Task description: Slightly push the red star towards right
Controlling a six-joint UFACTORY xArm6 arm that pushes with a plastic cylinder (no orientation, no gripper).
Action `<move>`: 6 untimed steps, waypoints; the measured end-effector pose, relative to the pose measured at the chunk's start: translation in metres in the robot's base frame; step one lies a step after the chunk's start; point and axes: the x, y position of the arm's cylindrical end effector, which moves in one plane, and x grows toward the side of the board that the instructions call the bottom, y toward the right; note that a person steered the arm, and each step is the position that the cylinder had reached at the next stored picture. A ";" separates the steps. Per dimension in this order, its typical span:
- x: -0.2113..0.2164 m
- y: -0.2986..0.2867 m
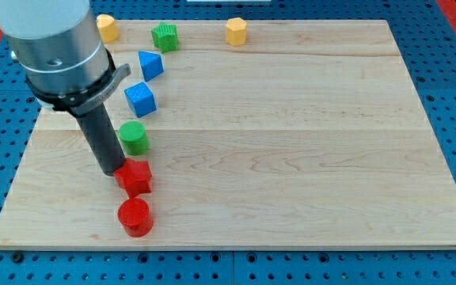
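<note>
The red star [136,177] lies on the wooden board [291,142] at the view's lower left. My tip [110,172] is at the star's left edge, touching or nearly touching it. A red cylinder [134,217] stands just below the star. A green cylinder [134,137] stands just above the star, next to the rod's right side.
A blue cube [141,98] and a blue triangular block [150,65] lie above the green cylinder. A green block [165,36], a yellow block [237,31] and another yellow block [107,28] sit along the board's top edge. The arm's body [50,47] covers the upper left corner.
</note>
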 end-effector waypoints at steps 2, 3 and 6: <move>-0.004 -0.035; -0.002 0.015; -0.110 -0.097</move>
